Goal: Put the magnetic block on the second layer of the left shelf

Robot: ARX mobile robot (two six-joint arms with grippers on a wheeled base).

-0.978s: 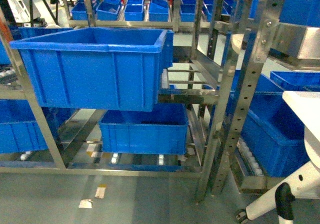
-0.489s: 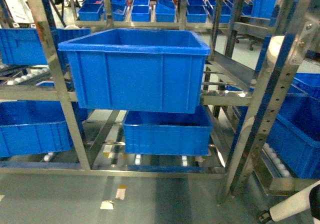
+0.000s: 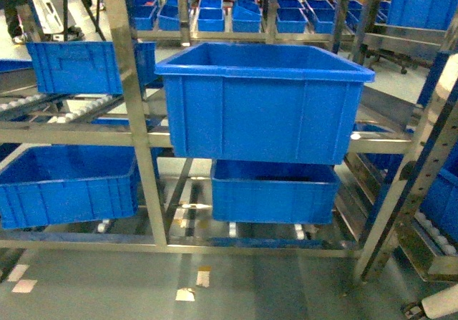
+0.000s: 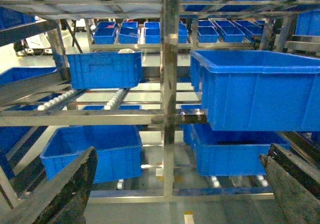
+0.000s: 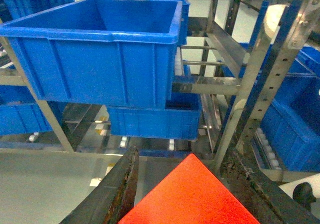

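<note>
Transport step: your right gripper point(image 5: 182, 194) clamps the magnetic block point(image 5: 187, 196); left gripper point(image 4: 175, 184) gapes empty. Next, approach the rack's second layer point(image 3: 79, 134) at 10 o'clock.

Silver slotted metal rack point(image 3: 132, 112): large blue plastic bin point(image 3: 261, 102) rests on middle rails; smaller blue bins point(image 3: 272, 190) occupy bottom tier.
</note>
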